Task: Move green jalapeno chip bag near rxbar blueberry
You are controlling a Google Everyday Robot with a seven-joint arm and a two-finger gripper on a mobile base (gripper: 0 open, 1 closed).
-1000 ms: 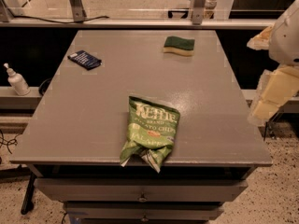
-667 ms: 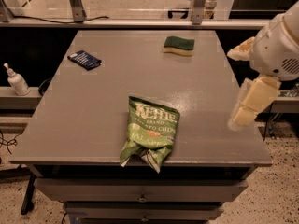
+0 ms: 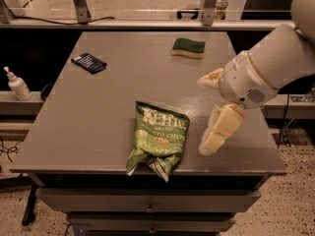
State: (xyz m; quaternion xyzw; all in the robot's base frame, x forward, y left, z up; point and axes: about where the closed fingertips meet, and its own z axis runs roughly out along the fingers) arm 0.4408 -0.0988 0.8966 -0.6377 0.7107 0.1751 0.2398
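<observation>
My pale cream two-finger claw [image 3: 203, 115] hangs over the right side of the counter, closer to the front right corner than to the back. Its two fingers are spread wide, one pointing left and the other angling down towards the front edge, and nothing sits between them. I cannot tell whether the lower fingertip [image 3: 206, 146] touches the surface. The bulky white arm [image 3: 275, 63] reaches in from past the right edge.

Just beside the claw, on its left and not touching it, lies the crinkled bright green chip bag with white lettering [image 3: 158, 139]. It lies flat at the middle of the front edge, its crumpled bottom end poking slightly over that edge.

The small flat dark navy-blue bar wrapper [image 3: 89, 63] lies well apart from the bag, near the left edge and up towards the back left corner.

A green-and-yellow sponge [image 3: 188, 47] rests near the back edge, right of centre. The flat grey counter [image 3: 123, 92] has drawers below its front edge. A white pump bottle [image 3: 17, 84] stands on a lower ledge beyond the left edge.
</observation>
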